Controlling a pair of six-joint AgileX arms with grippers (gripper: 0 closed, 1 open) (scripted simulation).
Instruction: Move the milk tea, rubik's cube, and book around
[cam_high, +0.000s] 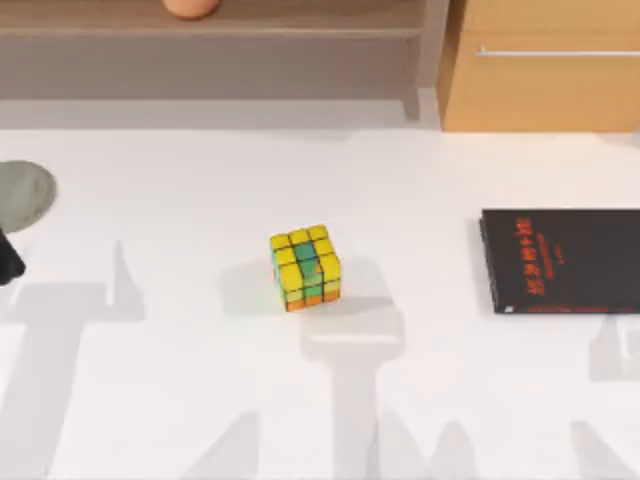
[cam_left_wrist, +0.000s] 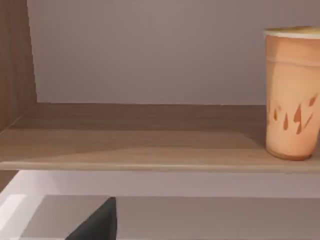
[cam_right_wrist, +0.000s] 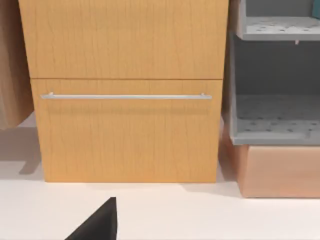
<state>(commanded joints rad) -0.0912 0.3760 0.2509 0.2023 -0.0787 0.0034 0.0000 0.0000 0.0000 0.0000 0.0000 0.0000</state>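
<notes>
Top view: rubik's cube (cam_high: 305, 266) sits skewed, yellow face up.

A flat grey disc (cam_high: 22, 194) lies at the table's (cam_high: 180, 420) left edge. A thin black book (cam_high: 560, 260) with red lettering lies flat at its right edge. A wooden shelf (cam_high: 300, 20) and a drawer cabinet (cam_high: 545, 90) stand along the back edge.

Open white tabletop (cam_high: 180, 400) w/ three obstacles: yellow-green puzzle cube (cam_high: 305, 267) centre, thin black book (cam_high: 560, 260) right, flat grey disc (cam_high: 20, 195) left edge.
</notes>
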